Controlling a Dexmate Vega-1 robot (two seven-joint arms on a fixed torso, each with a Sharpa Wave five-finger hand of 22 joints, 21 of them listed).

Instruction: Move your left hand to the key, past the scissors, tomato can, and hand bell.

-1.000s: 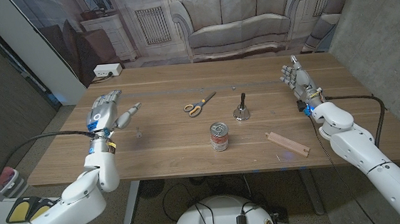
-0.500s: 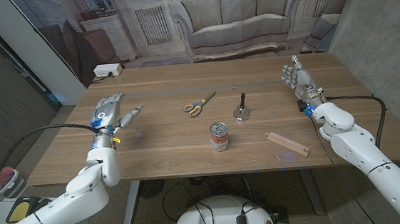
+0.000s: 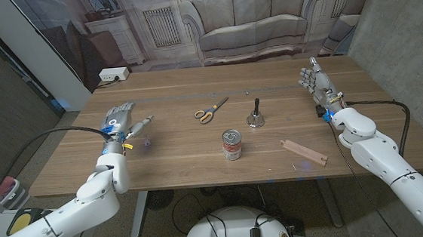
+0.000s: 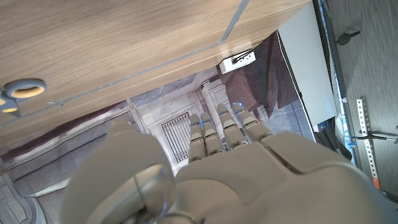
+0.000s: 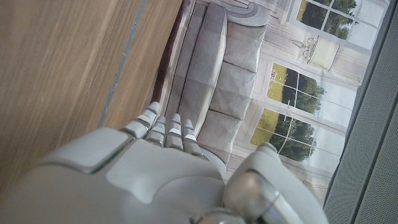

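Observation:
The small dark key [image 3: 147, 143] lies on the wooden table [image 3: 185, 170], left of centre. My left hand [image 3: 121, 119] stands just behind and to the left of it, fingers stretched out and apart, holding nothing and clear of the key. To its right are the yellow-handled scissors [image 3: 209, 109], the tomato can [image 3: 232, 144] and the dark hand bell [image 3: 255, 115]. My right hand [image 3: 317, 84] is upright at the far right with its fingers spread, empty. The left wrist view looks along the palm side of my left hand [image 4: 205, 168] to the far table edge.
A flat wooden strip [image 3: 305, 151] lies near the front right of the table. A white power strip [image 3: 113, 75] sits beyond the far left corner and appears again as the power strip [image 4: 237, 59] in the left wrist view. A printed sofa backdrop hangs behind the table.
My left hand has shifted a little to the right and come down nearer the table, and its forearm has swung inward. The right hand has not moved.

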